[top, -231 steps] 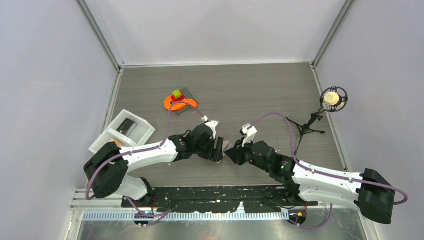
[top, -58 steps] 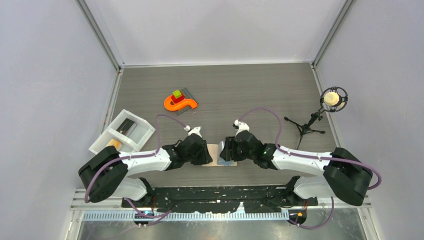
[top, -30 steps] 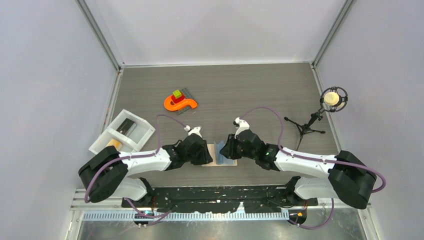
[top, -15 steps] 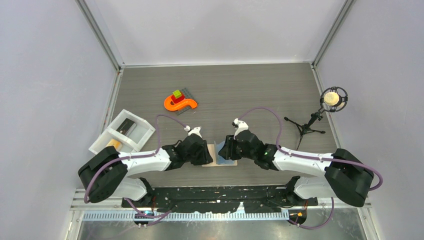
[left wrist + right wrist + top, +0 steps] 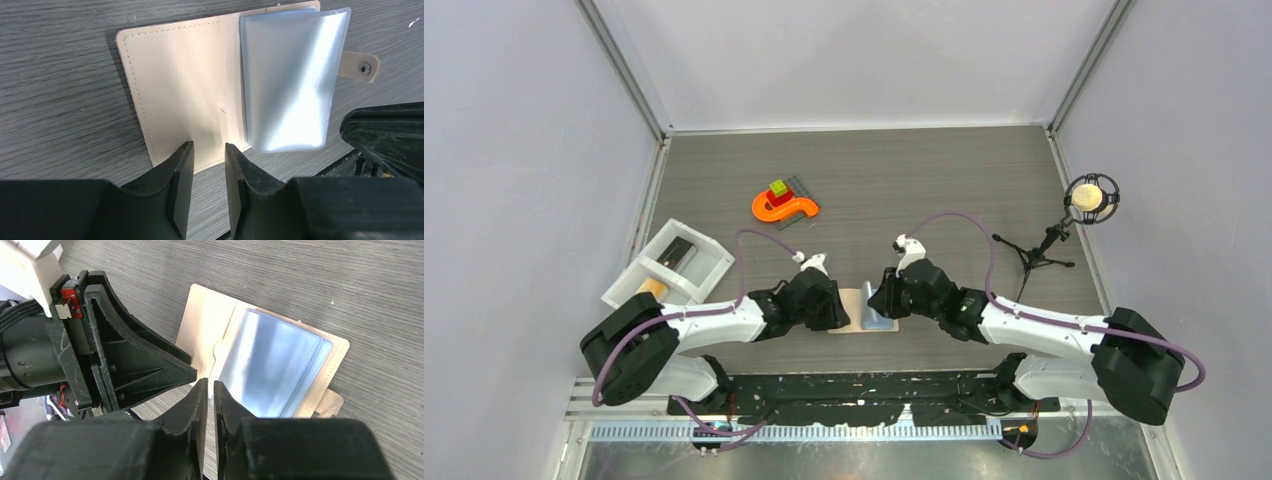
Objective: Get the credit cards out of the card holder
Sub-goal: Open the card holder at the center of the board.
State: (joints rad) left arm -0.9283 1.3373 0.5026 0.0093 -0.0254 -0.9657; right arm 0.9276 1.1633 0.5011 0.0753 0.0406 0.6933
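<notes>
Tan card holder (image 5: 861,310) lies open at lower centre between the arms. Right gripper (image 5: 210,390) is close to its blue sleeve (image 5: 270,370). Left gripper (image 5: 207,165) rests on the other half, hold unclear.

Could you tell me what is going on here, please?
Both arms are working on the open card holder lying on the table. The left gripper sits over its edge, and the right gripper is close to the clear sleeves, which look empty. A dark card lies in the white tray.
</notes>
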